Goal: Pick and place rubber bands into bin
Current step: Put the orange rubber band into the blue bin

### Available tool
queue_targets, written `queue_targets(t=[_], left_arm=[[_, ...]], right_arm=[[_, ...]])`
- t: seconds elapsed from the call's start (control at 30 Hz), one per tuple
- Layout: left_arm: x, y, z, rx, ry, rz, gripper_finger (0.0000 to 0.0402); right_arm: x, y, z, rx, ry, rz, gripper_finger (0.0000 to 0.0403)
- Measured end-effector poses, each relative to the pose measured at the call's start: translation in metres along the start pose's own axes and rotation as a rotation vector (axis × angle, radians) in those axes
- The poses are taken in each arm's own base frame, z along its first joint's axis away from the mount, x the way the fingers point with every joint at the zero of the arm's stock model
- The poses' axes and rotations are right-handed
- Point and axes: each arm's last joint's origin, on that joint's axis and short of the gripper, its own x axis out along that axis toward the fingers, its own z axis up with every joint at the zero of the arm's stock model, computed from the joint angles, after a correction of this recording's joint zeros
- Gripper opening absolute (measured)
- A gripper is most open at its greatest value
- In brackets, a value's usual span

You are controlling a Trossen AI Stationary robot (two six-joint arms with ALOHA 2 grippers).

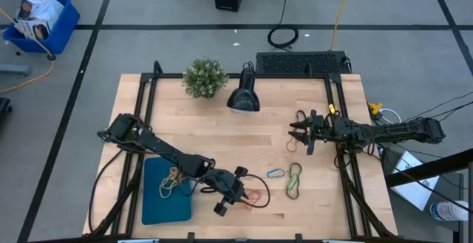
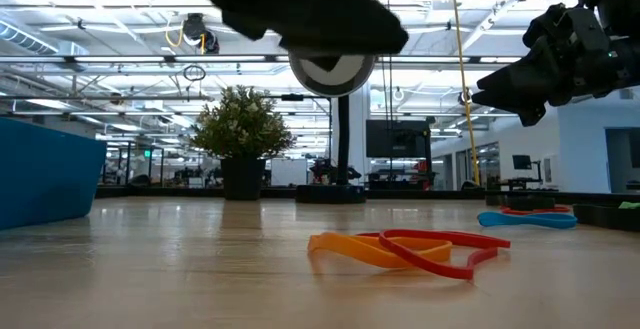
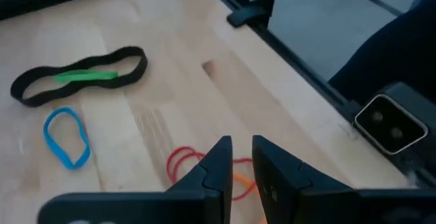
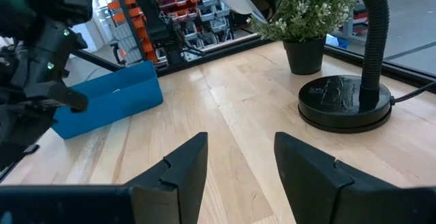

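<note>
A: Two bands, a red rubber band and an orange rubber band tangled together, lie directly under the left gripper, whose fingers stand only a narrow slit apart and carry nothing.

B: So which step is this?

A: By the look of it, a pick about to begin. The left gripper hovers over the pair with no contact. The next move would call for spreading the fingers, dropping to the wood, and closing on a strand thin enough to slip out.

B: And the drop-off?

A: The bin sits just behind the gripper, back along its own arm, with tan bands already inside. It is a short carry.

B: What lies farther out?

A: Ahead of the fingertips is a blue rubber band, then a black band with a green one lying across it. Well beyond, the right gripper waits above another red band and a dark one, with fingers spread wide and empty.

B: Anything in the way?

A: Nothing blocks the descent. The potted plant and the black lamp stand at the table's far edge. The likelier trouble is lifting both tangled loops at once.
</note>
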Motion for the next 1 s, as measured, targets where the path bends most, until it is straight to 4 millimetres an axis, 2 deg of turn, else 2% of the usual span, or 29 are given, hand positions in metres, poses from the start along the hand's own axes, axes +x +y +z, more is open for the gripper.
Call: queue_targets(t=[0.13,0.27,0.37,0.5,0.63,0.73,1.0], left_arm=[[-0.001,0.000,0.006,0.006,-0.021,-0.010,0.0096],[-0.002,0.001,0.014,0.013,-0.048,-0.001,0.0150],[-0.002,0.003,0.013,0.005,-0.038,0.025,0.0188],[-0.002,0.003,0.013,-0.060,-0.035,0.029,0.0218],[-0.002,-0.001,0.007,-0.018,0.035,0.050,0.0220],[-0.002,-0.005,0.004,0.026,0.074,0.069,0.0208],[-0.002,-0.007,-0.002,-0.003,0.128,0.075,0.0173]], right_arm=[[0.000,0.000,-0.001,-0.001,0.005,-0.001,0.0164],[0.000,0.000,-0.001,-0.001,0.006,-0.002,0.0164],[0.000,0.000,-0.001,-0.001,0.006,-0.002,0.0164],[0.000,0.000,-0.001,-0.004,0.007,-0.002,0.0164],[0.000,0.000,-0.001,-0.009,0.008,-0.002,0.0164],[0.001,0.000,-0.001,-0.010,0.011,-0.003,0.0164],[0.001,0.000,-0.001,-0.009,0.012,-0.003,0.0164]])
